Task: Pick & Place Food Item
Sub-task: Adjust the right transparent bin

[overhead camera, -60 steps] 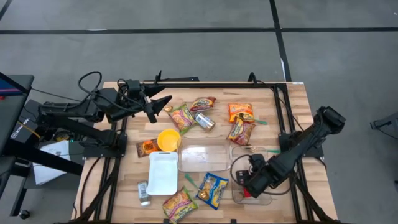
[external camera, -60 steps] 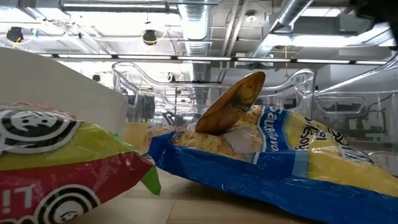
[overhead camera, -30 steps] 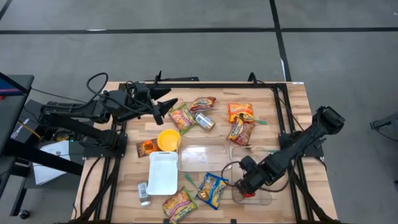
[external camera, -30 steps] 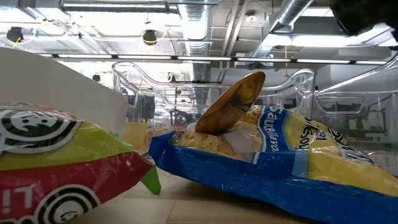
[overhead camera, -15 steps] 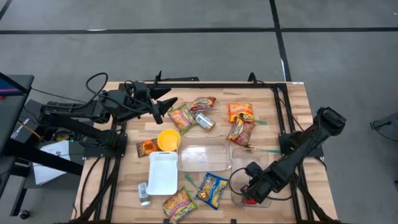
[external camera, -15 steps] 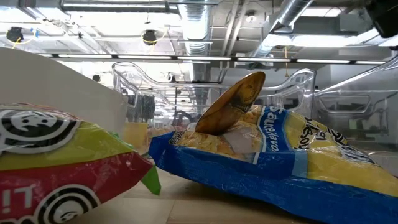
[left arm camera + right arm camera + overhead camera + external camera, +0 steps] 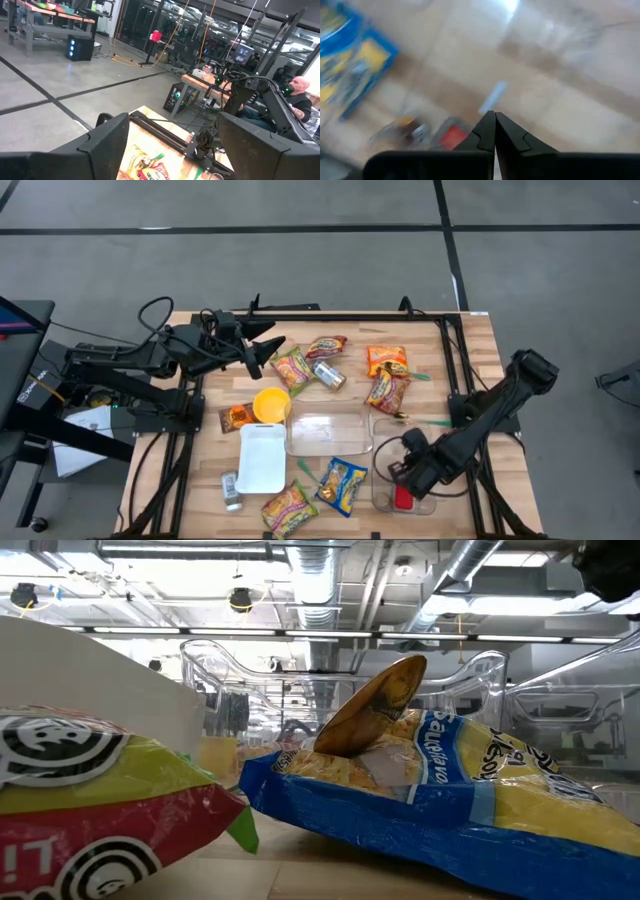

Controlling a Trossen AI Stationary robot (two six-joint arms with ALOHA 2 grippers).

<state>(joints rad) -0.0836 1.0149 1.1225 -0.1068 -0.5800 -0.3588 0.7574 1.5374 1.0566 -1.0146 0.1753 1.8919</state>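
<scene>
My right gripper [image 7: 397, 476] is shut and empty, low over a clear container [image 7: 378, 492] near the table's near right. In the right wrist view its fingertips [image 7: 494, 116] meet with nothing between them. A small red packet [image 7: 403, 498] lies flat on the container's floor and also shows in the right wrist view [image 7: 452, 135]. A blue-and-yellow packet [image 7: 342, 485] lies on the table just left of the container. My left gripper [image 7: 262, 352] is open and empty above the table's far left, and its fingers stand wide apart in the left wrist view [image 7: 170, 145].
A larger clear tray [image 7: 328, 433], a white tray [image 7: 262, 457] and a yellow bowl [image 7: 270, 404] stand mid-table. Several snack packets [image 7: 387, 375] and a can [image 7: 329, 375] lie at the far side. A packet [image 7: 290, 508] lies near the front edge.
My right gripper has shifted a little toward the table's right edge over the clear container and has closed. The red packet, which the gripper partly covered, now shows more fully on the container's floor.
</scene>
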